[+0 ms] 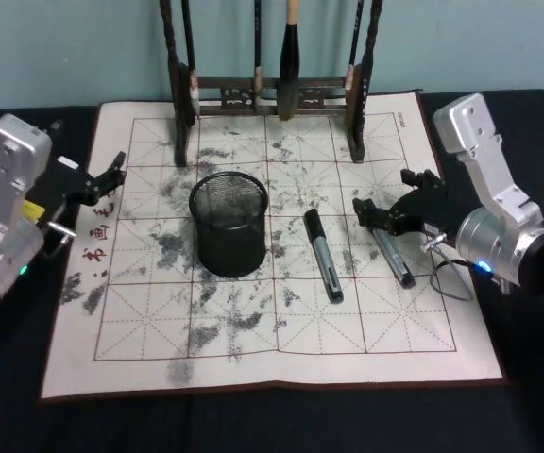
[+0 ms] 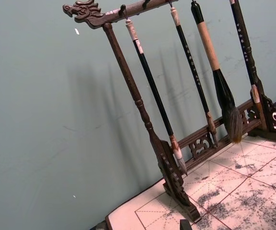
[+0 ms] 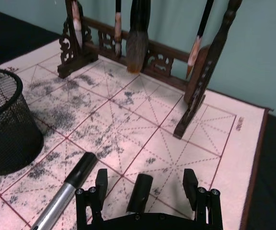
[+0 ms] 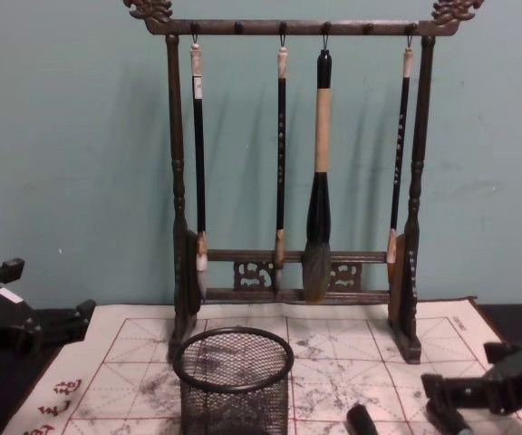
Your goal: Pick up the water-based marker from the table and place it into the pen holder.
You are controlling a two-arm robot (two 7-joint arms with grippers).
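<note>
Two alike water-based markers with grey barrels and black caps lie on the ink-stained practice mat. One marker [image 1: 323,255] lies just right of the pen holder [image 1: 229,222], a black wire-mesh cup standing upright mid-mat. The other marker [image 1: 392,255] lies farther right, its cap end [image 3: 139,191] between the spread fingers of my right gripper [image 1: 388,198], which is open and low over it. The right wrist view also shows the first marker [image 3: 66,196] and the pen holder [image 3: 4,124]. My left gripper [image 1: 102,179] hangs open at the mat's left edge, away from both.
A tall dark wooden rack [image 1: 272,94] of hanging calligraphy brushes stands along the mat's back edge, close behind the pen holder. The mat [image 1: 253,349] lies on a black tablecloth, with a teal wall behind. Open mat stretches in front of the markers.
</note>
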